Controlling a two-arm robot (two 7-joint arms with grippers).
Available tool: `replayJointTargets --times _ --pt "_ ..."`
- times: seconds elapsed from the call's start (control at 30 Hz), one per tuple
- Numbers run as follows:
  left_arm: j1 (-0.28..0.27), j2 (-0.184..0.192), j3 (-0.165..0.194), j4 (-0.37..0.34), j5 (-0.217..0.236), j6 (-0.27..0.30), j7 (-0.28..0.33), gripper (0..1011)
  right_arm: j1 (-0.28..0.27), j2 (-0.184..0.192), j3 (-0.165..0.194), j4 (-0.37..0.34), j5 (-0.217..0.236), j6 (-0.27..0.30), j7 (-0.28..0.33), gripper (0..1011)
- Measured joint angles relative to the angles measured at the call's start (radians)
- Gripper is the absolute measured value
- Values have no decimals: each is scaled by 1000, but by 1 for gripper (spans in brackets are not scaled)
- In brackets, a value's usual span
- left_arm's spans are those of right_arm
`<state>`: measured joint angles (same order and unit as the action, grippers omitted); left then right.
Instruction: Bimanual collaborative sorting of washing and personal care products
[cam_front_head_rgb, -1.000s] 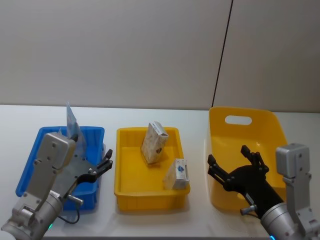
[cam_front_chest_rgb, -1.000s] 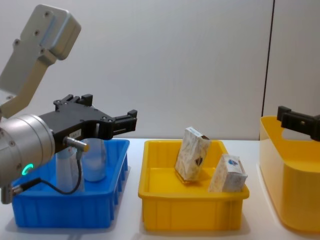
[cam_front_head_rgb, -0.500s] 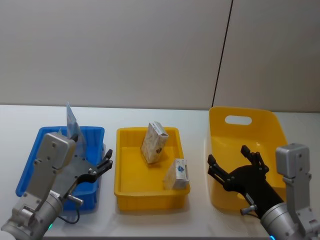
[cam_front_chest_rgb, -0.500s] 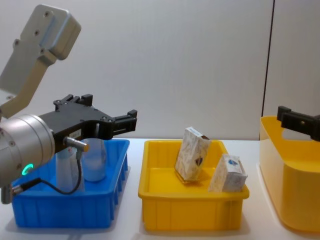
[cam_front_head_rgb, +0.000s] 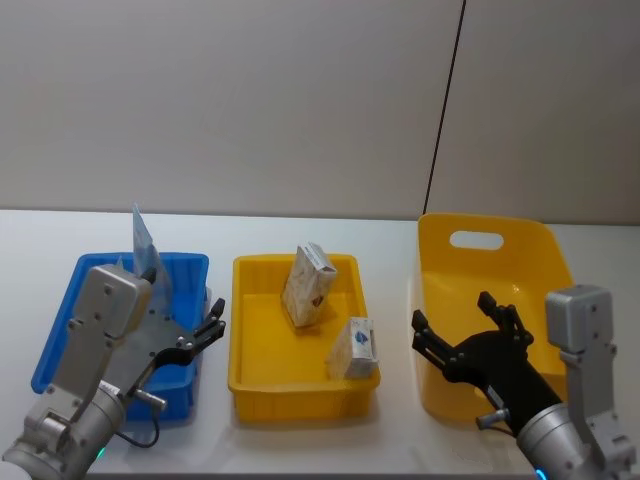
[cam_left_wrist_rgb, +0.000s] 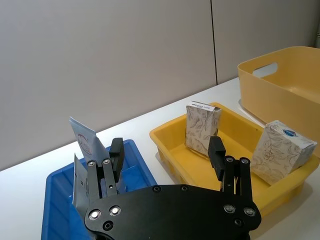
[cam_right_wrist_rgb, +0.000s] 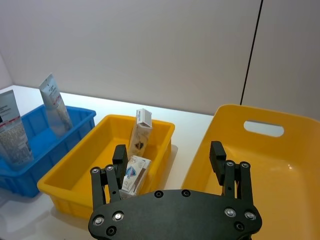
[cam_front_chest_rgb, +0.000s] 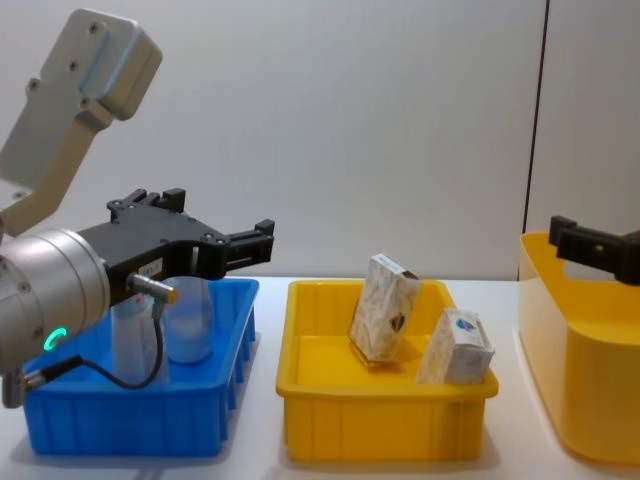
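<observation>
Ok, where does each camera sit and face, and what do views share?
Head: high, looking down on blue tray, yellow tray, yellow tub; left gripper, right gripper at lower corners.
Chest: low, looking across; left gripper large at left.
Left wrist: behind open fingers, facing tubes, cartons.
Right wrist: behind open fingers, facing both trays.
All share the cartons.

Two pale squeeze tubes at nine o'clock: a first tube and a second tube. Two marbled cartons at the centre: a taller carton and a shorter carton. Three containers: one blue tray at nine o'clock, one yellow tray in the middle, one deep yellow tub at three o'clock; also two black grippers, left gripper and right gripper.
</observation>
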<state>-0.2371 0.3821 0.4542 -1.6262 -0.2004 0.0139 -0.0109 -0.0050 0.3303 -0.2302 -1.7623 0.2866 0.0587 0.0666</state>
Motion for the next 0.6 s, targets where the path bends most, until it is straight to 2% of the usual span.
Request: replayJointTargets --times 0.17,0.53,0.6 --pt "0 0 0 0 0 0 0 1001 21 -9 -6 10 1 43 0 1004" --pt "0 0 0 0 0 0 0 1002 103 -45 -27 66 17 174 8 1004" --pt "0 0 0 0 0 0 0 1001 125 -56 -35 83 21 214 10 1004"
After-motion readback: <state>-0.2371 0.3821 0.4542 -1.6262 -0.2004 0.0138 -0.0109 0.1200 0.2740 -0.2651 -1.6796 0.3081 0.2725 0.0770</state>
